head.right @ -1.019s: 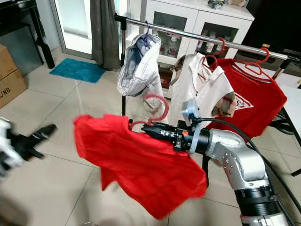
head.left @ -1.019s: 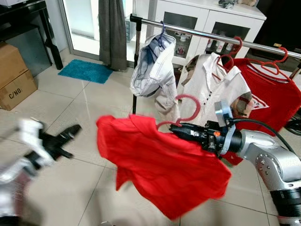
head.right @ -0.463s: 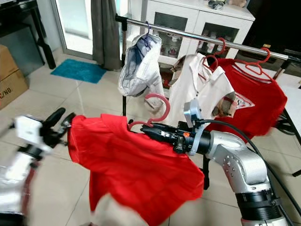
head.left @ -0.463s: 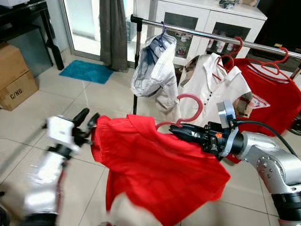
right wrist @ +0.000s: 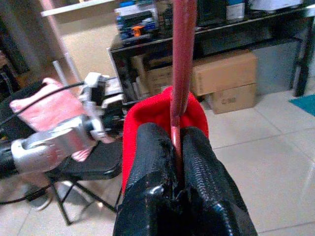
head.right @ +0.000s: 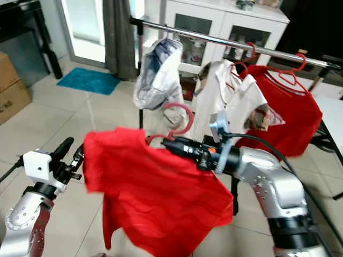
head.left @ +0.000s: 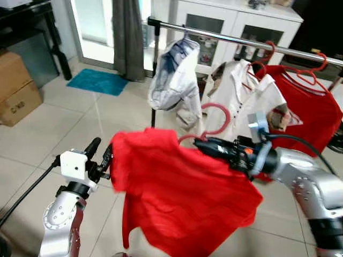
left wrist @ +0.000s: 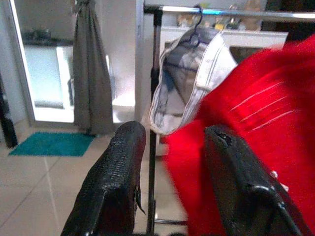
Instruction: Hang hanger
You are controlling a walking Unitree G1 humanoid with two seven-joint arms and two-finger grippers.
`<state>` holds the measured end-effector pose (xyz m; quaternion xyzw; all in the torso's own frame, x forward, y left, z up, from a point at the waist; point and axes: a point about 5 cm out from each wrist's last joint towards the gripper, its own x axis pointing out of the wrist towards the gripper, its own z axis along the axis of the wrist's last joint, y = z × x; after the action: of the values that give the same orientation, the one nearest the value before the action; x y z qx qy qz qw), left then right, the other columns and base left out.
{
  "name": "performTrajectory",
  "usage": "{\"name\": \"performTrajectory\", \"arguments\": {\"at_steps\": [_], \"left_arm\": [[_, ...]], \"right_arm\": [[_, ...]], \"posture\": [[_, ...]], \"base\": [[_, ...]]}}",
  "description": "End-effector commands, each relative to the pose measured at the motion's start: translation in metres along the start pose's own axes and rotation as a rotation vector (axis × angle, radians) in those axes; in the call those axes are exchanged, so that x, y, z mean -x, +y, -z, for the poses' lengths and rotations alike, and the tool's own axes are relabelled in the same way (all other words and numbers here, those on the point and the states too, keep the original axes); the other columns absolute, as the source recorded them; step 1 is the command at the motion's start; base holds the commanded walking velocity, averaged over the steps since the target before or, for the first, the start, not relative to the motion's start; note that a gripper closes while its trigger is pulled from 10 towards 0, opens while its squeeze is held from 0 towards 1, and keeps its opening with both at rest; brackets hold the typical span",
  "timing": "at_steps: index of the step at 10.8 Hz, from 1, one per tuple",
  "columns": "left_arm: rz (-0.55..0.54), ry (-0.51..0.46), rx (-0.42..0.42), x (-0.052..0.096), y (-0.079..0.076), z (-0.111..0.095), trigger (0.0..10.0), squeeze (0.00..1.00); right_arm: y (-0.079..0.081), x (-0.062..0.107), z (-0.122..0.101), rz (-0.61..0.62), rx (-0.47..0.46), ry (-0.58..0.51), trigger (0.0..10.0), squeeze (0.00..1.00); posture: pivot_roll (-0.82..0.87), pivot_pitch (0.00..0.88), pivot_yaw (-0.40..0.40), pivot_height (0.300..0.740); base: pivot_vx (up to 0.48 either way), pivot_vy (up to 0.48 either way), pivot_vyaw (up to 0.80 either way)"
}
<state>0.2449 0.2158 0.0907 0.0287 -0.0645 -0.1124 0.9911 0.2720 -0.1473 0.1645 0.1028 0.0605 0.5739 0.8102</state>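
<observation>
Pinching the neck of a pink hanger [head.left: 213, 120] between its two black fingers, the right gripper [head.right: 179, 145] holds the hook upright and clear above a red shirt [head.left: 182, 193], evidently so the hook can be lifted over the metal rail [head.left: 252, 43] behind. The right wrist view shows the fingers clamped tight on the thin pink stem, with the shirt's collar bunched just beyond them. The shirt drapes off the hanger and hangs free over the tiled floor [head.left: 69, 128], below and in front of the rail. The left gripper [head.left: 99, 152], fingers spread, sits at the shirt's far shoulder, seemingly to steady the cloth; whether it touches is unclear. A pale garment [head.left: 174, 77], a white shirt [head.left: 241, 96] and another red shirt [head.left: 308, 107] already hang on the rail, leaving gaps between them.
</observation>
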Motion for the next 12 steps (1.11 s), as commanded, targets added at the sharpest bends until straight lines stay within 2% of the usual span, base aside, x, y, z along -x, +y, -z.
{"name": "performTrajectory", "arguments": {"at_steps": [1,4,5,7,9,12], "left_arm": [[0.039,-0.02,0.004,-0.004,-0.005,-0.005,10.0,0.0],[0.118,0.038,0.037,-0.011,-0.001,-0.003,10.0,0.0],[0.101,0.042,0.05,-0.012,0.002,-0.002,10.0,0.0],[0.03,0.058,0.134,-0.013,0.011,0.003,10.0,0.0],[0.017,0.073,0.205,-0.014,0.015,0.007,10.0,0.0],[0.147,0.135,0.242,-0.019,0.016,0.011,10.0,0.0]], "right_arm": [[-0.003,-0.001,-0.008,0.02,0.042,-0.016,0.0,0.0],[-0.004,-0.003,-0.011,0.008,0.047,-0.032,0.0,0.0],[-0.004,-0.003,-0.012,0.007,0.05,-0.035,0.0,0.0],[-0.002,-0.002,-0.014,-0.006,0.054,-0.043,0.0,0.0],[-0.001,-0.001,-0.017,-0.021,0.059,-0.051,0.0,0.0],[-0.002,-0.002,-0.02,-0.037,0.059,-0.058,0.0,0.0]], "posture": [[-0.07,0.0,-0.06,0.74],[-0.08,0.0,-0.047,0.74],[-0.08,0.0,-0.045,0.74],[-0.09,0.0,-0.039,0.74],[-0.09,0.0,-0.043,0.74],[-0.09,0.0,-0.043,0.74]], "base": [[0.0,0.0,0.0],[0.0,0.0,0.0],[0.0,0.0,0.0],[0.0,0.0,0.0],[0.0,0.0,0.0],[0.0,0.0,0.0]]}}
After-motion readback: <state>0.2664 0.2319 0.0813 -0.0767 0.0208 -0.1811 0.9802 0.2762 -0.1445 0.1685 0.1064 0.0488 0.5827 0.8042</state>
